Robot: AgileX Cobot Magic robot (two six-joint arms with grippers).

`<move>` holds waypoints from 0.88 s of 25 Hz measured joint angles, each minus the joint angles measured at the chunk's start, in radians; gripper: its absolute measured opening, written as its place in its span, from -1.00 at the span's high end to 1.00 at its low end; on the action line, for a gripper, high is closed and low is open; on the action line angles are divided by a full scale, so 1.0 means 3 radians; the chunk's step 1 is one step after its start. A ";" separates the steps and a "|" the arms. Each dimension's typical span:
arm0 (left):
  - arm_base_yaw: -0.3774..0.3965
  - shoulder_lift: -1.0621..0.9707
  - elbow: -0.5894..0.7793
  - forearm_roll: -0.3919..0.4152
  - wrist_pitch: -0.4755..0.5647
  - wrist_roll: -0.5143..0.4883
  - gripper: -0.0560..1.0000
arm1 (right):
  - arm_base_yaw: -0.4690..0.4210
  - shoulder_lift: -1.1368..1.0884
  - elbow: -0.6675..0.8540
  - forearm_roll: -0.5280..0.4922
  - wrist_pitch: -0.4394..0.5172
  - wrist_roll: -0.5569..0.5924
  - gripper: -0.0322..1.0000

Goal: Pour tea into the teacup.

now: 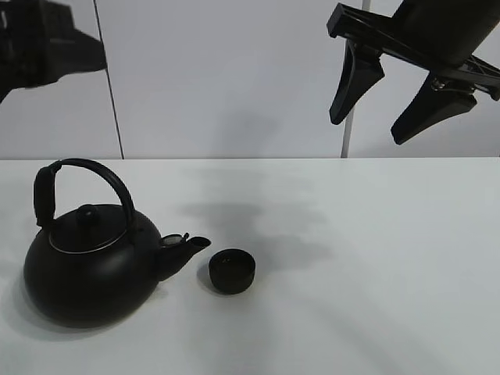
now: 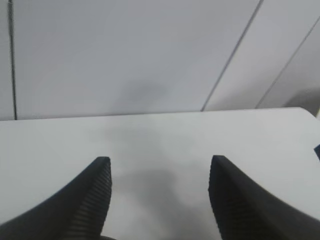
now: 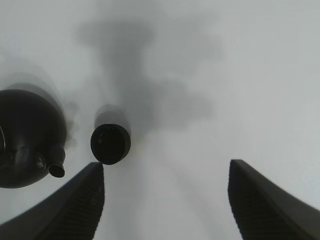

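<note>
Looking down from up high, the kettle (image 1: 86, 262) sits on the table (image 1: 375, 258) with its spout just beside the teacup (image 1: 232, 271), lined up for an easy pour, while the right gripper (image 1: 367, 117) hangs high, spread and empty; left wrist view, left gripper (image 2: 160, 170) parted over bare table; right wrist view, teacup below, untouched

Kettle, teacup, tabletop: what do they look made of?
Kettle: probably metal with a matte black coating; a thin bright rim shows around the lid, and the body gives only dull highlights. Teacup: matte black, likely ceramic or cast iron; the look leaves it open. Table: smooth white surface, probably laminate, with soft shadows and no grain.
</note>
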 joint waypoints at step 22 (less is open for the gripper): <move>0.0404 0.1137 -0.2278 -0.0049 0.3806 -0.0650 0.03 | 0.0000 0.0000 0.0000 0.0000 0.0428 0.0000 0.00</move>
